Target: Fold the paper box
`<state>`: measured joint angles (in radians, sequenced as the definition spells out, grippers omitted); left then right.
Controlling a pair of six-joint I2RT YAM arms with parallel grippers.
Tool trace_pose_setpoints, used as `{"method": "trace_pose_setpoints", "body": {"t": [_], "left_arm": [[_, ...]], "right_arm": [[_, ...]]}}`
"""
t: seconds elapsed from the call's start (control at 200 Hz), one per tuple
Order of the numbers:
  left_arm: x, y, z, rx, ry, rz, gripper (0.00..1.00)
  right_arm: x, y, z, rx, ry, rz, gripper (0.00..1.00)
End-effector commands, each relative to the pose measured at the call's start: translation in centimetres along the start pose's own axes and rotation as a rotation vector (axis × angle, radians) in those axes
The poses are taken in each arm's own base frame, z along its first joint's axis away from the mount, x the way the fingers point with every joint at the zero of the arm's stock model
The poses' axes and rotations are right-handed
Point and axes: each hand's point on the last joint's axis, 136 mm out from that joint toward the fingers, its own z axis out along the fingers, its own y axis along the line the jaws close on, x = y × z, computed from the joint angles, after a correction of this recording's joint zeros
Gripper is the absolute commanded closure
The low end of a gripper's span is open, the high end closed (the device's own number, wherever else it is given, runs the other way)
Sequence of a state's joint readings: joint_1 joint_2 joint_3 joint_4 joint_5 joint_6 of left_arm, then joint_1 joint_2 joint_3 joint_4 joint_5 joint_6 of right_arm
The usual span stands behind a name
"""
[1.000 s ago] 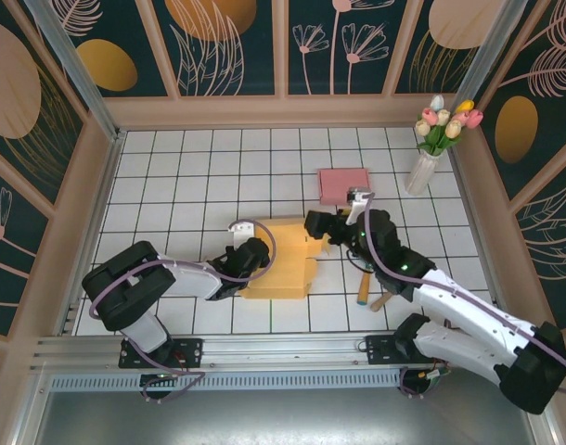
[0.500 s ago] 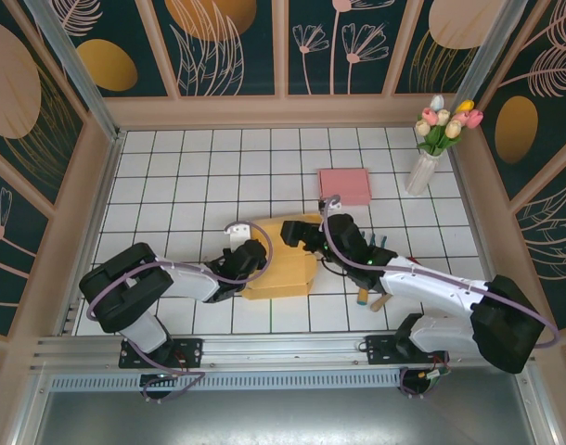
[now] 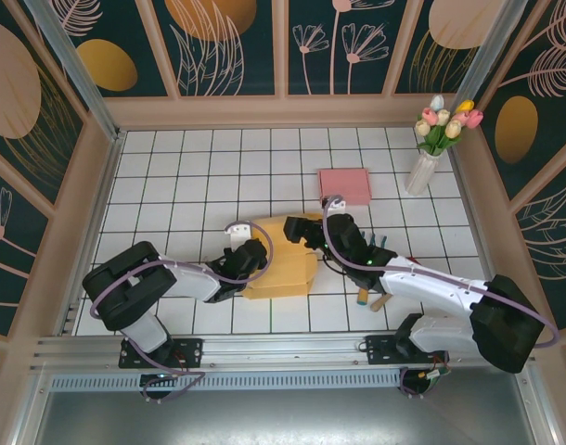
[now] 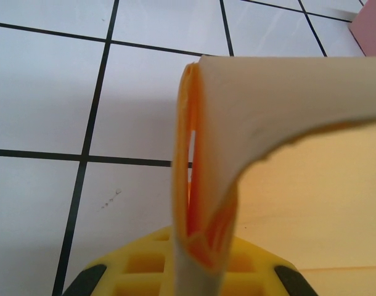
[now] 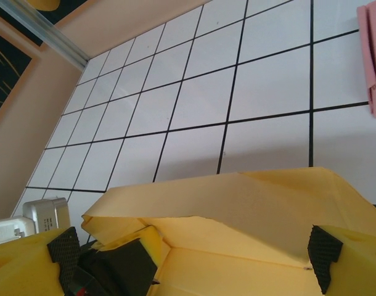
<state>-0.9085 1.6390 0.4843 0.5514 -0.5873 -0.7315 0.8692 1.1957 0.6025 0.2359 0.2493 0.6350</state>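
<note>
The yellow paper box [image 3: 281,271] lies half-formed on the tiled table, near the front. My left gripper [image 3: 256,257] is shut on its left edge. In the left wrist view a doubled-over wall of the box [image 4: 203,154] stands pinched between the yellow fingers [image 4: 138,265]. My right gripper [image 3: 300,230] hovers open over the box's far right corner. In the right wrist view its black pads [image 5: 325,251] stand wide apart on either side of the raised far flap [image 5: 237,203], and the left gripper's finger [image 5: 123,262] shows inside the box.
A pink folded sheet [image 3: 344,185] lies just beyond the box. A white vase of tulips [image 3: 422,167] stands at the back right. Wooden-handled tools [image 3: 368,283] lie right of the box, under my right arm. Walls enclose the table on three sides.
My right arm has edged left and down, keeping its open gripper over the box's far flap. The left gripper has kept its hold.
</note>
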Motion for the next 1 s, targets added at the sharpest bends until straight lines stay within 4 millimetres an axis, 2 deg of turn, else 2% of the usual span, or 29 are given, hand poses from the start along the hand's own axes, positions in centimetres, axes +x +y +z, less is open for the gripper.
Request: {"method": "trace_pose_setpoints", "body": {"t": [0.0, 0.165, 0.41, 0.53, 0.751, 0.996], "left_arm": [[1.4, 0.6, 0.3, -0.016, 0.049, 0.014, 0.97], [1.4, 0.5, 0.2, -0.007, 0.05, 0.014, 0.98], [1.2, 0.2, 0.2, 0.001, 0.046, 0.003, 0.98], [1.4, 0.3, 0.3, -0.003, 0.049, 0.006, 0.98], [1.7, -0.5, 0.5, 0.022, 0.064, 0.022, 0.98], [2.1, -1.1, 0.8, 0.032, 0.072, 0.03, 0.98]], "right_arm": [[-1.6, -0.1, 0.2, 0.027, -0.053, -0.018, 0.02], [-1.0, 0.1, 1.2, 0.018, -0.026, -0.019, 0.02], [1.0, 2.7, 1.9, -0.14, 0.045, 0.048, 0.02], [0.7, 3.9, 1.7, -0.19, 0.038, 0.052, 0.02], [0.3, 4.8, 1.8, -0.226, 0.022, 0.036, 0.02], [1.5, 7.0, 2.9, -0.322, 0.078, 0.045, 0.02]]}}
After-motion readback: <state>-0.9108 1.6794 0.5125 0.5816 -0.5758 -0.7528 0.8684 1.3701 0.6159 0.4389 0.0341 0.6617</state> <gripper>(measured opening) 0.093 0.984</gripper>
